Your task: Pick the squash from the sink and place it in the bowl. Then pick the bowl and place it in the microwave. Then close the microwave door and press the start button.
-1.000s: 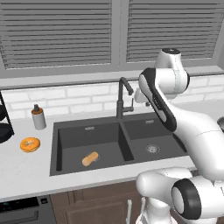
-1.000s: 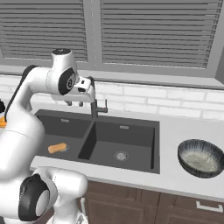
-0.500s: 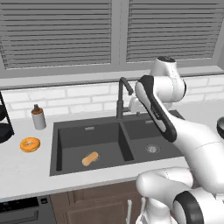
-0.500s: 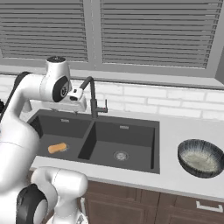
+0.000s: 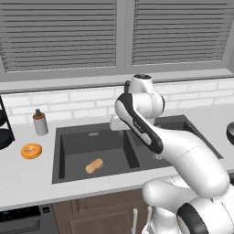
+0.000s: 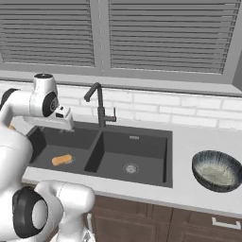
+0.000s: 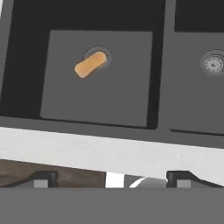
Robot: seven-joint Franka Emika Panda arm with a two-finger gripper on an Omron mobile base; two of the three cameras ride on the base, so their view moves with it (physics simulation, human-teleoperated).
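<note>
My hand (image 7: 112, 177) hangs high over the sink (image 7: 162, 78), looking straight down into it, and its two fingertips (image 7: 41, 178) stand wide apart with nothing between them. Down in the left basin lies the squash (image 7: 89, 64), a stubby tan-orange piece resting partly on the round drain, tilted a little. The other drain (image 7: 213, 64) sits in the neighbouring basin, across the divider.

From the left base camera, the squash (image 5: 94, 166) lies on the floor of the left basin, toward the front, and my arm (image 5: 141, 114) arches above the sink (image 5: 68, 137) near the divider. On the counter (image 5: 27, 176) to the left of the sink sits an orange donut (image 5: 31, 151), and behind it, near the tiled wall, a small bottle (image 5: 40, 122) stands upright.

From the right base camera, the squash (image 6: 62, 159) shows in the far basin, and the tall dark faucet (image 6: 100, 106) rises behind the sink (image 6: 142, 146) at the divider. My hand (image 6: 60, 119) is above the left basin, well clear of the squash. The bowl (image 6: 217, 170) sits on the counter (image 6: 189, 142) to the right of the sink, well apart from the squash, pale inside and holding nothing.
</note>
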